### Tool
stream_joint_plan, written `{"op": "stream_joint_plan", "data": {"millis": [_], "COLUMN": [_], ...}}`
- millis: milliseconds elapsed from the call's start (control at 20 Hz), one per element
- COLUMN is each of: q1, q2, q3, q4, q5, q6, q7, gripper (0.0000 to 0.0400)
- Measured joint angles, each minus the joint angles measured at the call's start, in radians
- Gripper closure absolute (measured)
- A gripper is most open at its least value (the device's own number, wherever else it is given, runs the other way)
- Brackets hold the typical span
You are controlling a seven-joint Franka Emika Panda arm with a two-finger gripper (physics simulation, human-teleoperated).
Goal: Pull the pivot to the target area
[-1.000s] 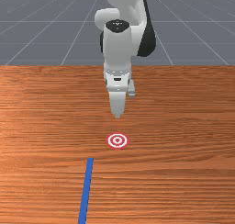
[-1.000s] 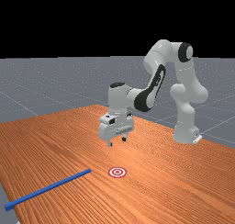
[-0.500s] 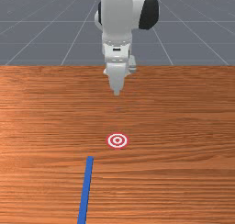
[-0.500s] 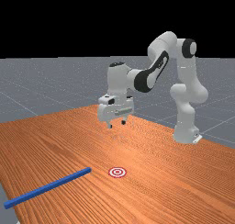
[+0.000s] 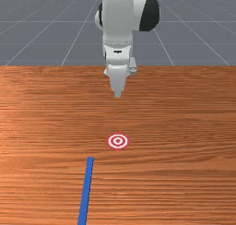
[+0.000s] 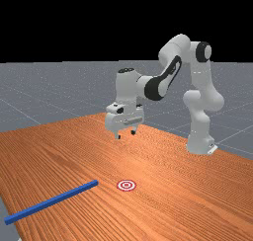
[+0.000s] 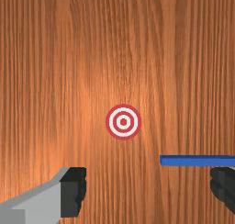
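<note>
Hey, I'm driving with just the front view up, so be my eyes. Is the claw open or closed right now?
Observer: Open. In the wrist view the fingers of the claw stand wide apart, with nothing gripped between them.
Operator: Okay. The blue bar runs off the bottom of my picture. Where's its other end?
Observer: In the far view, that end reaches past the edge of the table, at the far view's left.
Operator: And is the claw down on the wood?
Observer: No. The far view has both fingertips up in the air, well above the table.
</note>
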Motion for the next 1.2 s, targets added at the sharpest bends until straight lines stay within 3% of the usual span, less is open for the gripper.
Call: {"op": "stream_joint_plan", "data": {"millis": [50, 250, 300, 350, 400, 450, 500, 550, 650, 750, 800, 950, 1000, 1200], "q1": [-0.009, -0.016, -0.008, -0.022, -0.024, -0.019, -0.009, -0.007, 0.004, 0.011, 0.019, 0.062, 0.085, 0.055], "q2": [0.001, 0.002, 0.004, 0.009, 0.013, 0.017, -0.028, -0.032, -0.041, -0.002, -0.001, -0.056, -0.074, -0.254], "q3": [0.006, 0.011, 0.003, 0.014, 0.015, 0.011, 0.005, 0.006, 0.009, 0.024, 0.029, -0.004, -0.026, 0.016], "q4": [0.0, -0.003, 0.001, 0.008, 0.013, 0.02, -0.088, -0.096, -0.12, -0.019, -0.017, -0.099, -0.123, -0.358], "q5": [0.036, 0.06, 0.026, 0.078, 0.082, 0.063, 0.031, 0.03, 0.022, 0.021, 0.019, 0.008, 0.0, -0.014], "q6": [0.0, 0.002, 0.003, -0.003, -0.005, -0.005, 0.191, 0.204, 0.252, 0.059, 0.059, 0.084, 0.08, 0.131], "q7": [-0.018, -0.038, -0.011, -0.051, -0.054, -0.039, -0.012, -0.008, 0.015, -0.019, -0.011, 0.342, 0.618, 0.825], "gripper": [0.0, 0.0, 0.0, 0.0157, 0.0252, 0.031, 0.0345, 0.0367, 0.0388, 0.0395, 0.0397, 0.0399, 0.04, 0.04]}}
